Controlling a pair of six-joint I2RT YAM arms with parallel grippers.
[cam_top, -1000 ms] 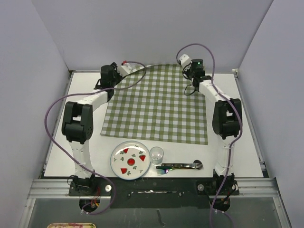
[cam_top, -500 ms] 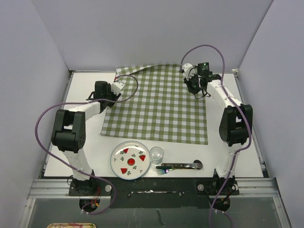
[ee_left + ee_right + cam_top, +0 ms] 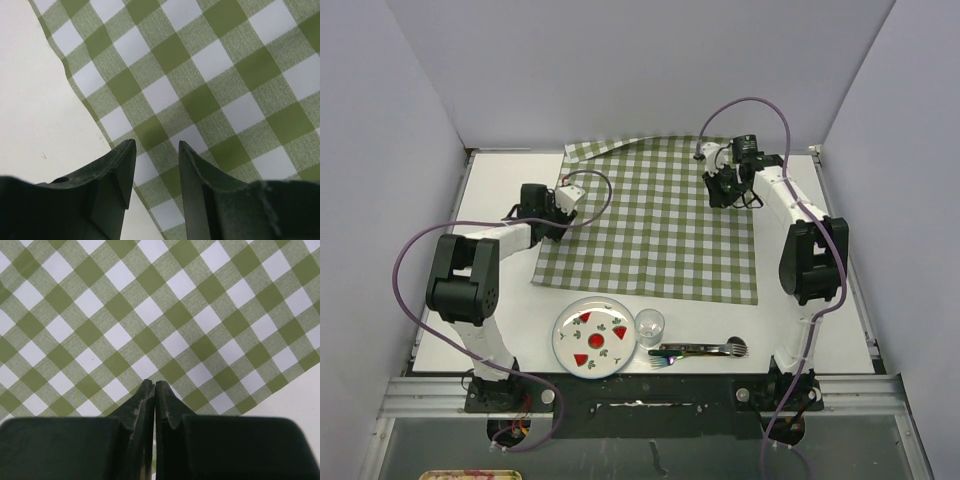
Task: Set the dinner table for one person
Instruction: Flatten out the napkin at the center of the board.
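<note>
The dinner table (image 3: 495, 190) is seen as a broad, flat white rectangle edged with metal rails, set between pale walls beneath both arms. Its middle and far part is covered by a green-and-white checked cloth (image 3: 650, 230). A patterned plate (image 3: 570, 335), a clear glass (image 3: 650, 325) and cutlery (image 3: 695, 350) are laid on the bare white near the front edge. The left gripper (image 3: 156, 150) is parted over the cloth's left edge, with nothing between its jaws. The right gripper (image 3: 154, 386) is closed and empty above the cloth, near its right edge.

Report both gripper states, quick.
Left gripper: open, empty, over the cloth edge.
Right gripper: closed, nothing visibly held.
</note>
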